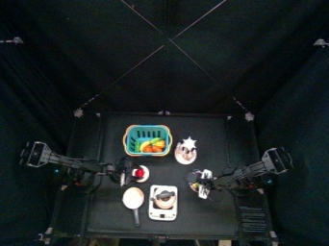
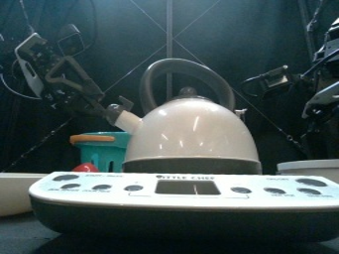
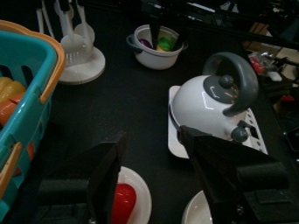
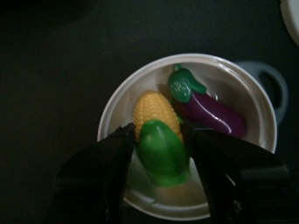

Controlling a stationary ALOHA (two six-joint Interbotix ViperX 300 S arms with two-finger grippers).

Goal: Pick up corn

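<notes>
The corn [image 4: 156,120], a small yellow cob with a green end, lies in a white bowl [image 4: 239,87] beside a purple eggplant [image 4: 208,108]. My right gripper [image 4: 170,150] hangs right over the bowl, open, with one jaw on each side of the corn's green end and close to it. From above, this gripper [image 1: 206,180] covers the bowl right of the table's middle. My left gripper [image 3: 158,166] stands open over a red piece [image 3: 122,198] on a small white plate, holding nothing.
A white kettle [image 1: 162,197] on a white toy stove [image 2: 172,198] stands at the front. The green basket [image 1: 149,141] with an orange fruit sits at the back, the white star-shaped piece [image 1: 189,147] next to it. A white pan [image 1: 133,199] lies front left.
</notes>
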